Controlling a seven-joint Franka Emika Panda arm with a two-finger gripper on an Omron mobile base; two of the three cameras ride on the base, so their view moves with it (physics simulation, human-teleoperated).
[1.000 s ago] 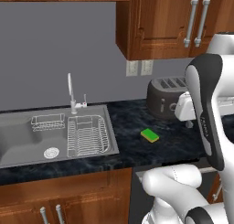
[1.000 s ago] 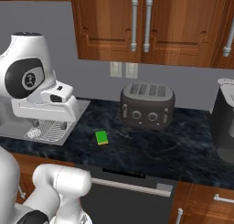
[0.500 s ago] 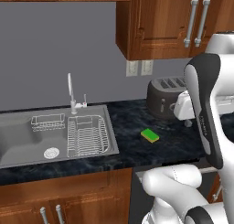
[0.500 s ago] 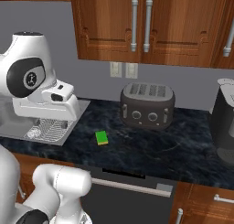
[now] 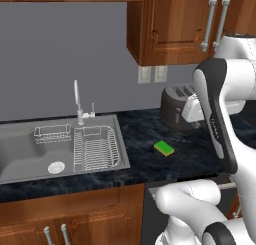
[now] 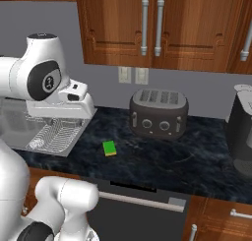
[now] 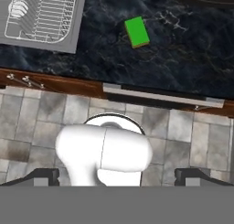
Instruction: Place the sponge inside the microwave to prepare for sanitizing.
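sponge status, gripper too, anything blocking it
Gripper open, empty, high above the floor. Sponge flat on the dark counter, between dish rack and toaster, untouched. Nothing on or against it.

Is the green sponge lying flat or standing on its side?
Flat. The sponge lies green side up on the dark counter, with only a thin yellow edge showing.
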